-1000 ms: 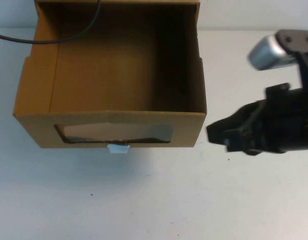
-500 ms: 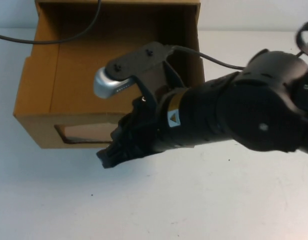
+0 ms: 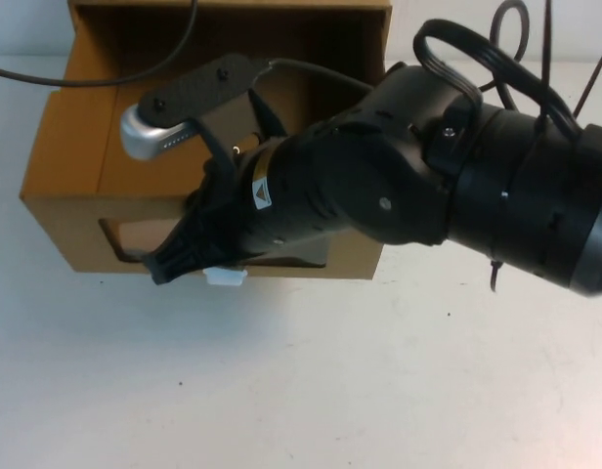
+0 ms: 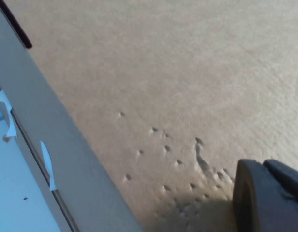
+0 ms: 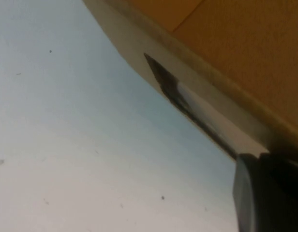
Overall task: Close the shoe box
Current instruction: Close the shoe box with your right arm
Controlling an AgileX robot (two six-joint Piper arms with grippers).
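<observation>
Our right tool (image 3: 169, 269) is at the front of the shoe box (image 3: 76, 186), which stands pulled open on the tabletop (image 3: 311, 381); its fingers we cannot tell. Next we should push the front inward. Our left tool (image 4: 265, 193) rests against cardboard.

The right arm covers most of the shoe box (image 3: 66, 186) window and front wall at 3 o'clock — the right gripper (image 3: 169, 269) jaws' gap can't be read; the left gripper (image 4: 267, 198) is cut off.
</observation>
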